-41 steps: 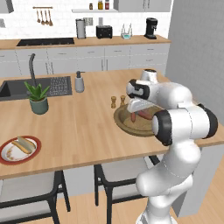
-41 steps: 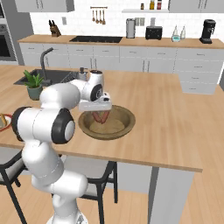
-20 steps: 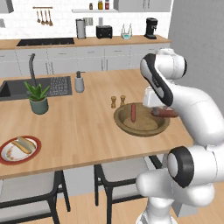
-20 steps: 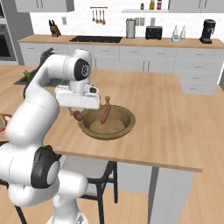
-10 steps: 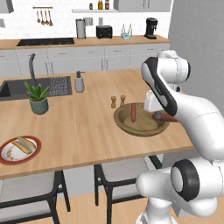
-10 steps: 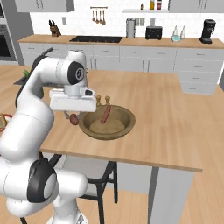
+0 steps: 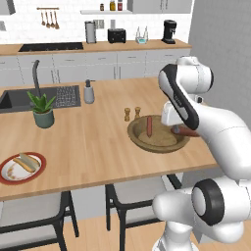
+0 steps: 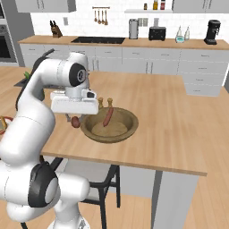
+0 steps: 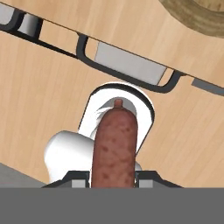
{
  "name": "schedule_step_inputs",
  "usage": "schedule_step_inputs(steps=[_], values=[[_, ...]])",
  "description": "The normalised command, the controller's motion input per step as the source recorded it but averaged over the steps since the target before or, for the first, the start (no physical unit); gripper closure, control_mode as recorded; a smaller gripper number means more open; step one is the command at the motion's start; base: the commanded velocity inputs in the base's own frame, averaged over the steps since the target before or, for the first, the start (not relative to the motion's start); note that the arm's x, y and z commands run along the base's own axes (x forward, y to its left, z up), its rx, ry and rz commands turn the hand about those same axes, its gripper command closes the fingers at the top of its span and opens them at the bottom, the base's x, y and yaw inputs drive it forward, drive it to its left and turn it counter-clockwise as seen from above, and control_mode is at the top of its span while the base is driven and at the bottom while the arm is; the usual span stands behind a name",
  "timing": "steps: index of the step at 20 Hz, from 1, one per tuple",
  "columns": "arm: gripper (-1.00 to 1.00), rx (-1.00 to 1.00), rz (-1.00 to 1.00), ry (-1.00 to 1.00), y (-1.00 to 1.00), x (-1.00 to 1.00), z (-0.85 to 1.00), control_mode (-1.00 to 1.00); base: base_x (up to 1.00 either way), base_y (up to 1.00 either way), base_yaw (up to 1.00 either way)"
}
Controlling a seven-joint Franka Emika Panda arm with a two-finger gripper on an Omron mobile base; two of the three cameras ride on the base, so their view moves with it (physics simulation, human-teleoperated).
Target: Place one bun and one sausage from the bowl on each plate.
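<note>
Now the gripper [image 9: 113, 177] squeezes a sausage [image 9: 114, 148] by one end.
It hangs past the counter edge [image 8: 125, 164] and could slip and fall.

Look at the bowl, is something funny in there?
Yes. One sausage stands almost upright in the wooden bowl, leaning on its inside instead of lying flat. Nothing looks spilled or broken. The jaws hold another sausage beside the bowl.

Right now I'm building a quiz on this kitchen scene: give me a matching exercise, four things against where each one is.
Things:
1. sausage
2. second sausage
3. plate
4. potted plant

Places:
A. beside the sink
B. near counter edge, far from the bowl, holding food
C. held in the claw
D. leaning inside the bowl

Pairs: 1-C, 2-D, 3-B, 4-A
</note>
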Motion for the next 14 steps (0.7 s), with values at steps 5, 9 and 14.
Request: schedule_step_inputs(steps=[5, 9, 14], values=[[1.0, 0.0, 0.0, 0.0, 0.0, 0.0, 0.0, 1.0, 0.0, 0.75, 0.01], [1.0, 0.0, 0.0, 0.0, 0.0, 0.0, 0.0, 1.0, 0.01, 1.0, 0.0], [1.0, 0.0, 0.0, 0.0, 0.0, 0.0, 0.0, 1.0, 0.0, 1.0, 0.0]])
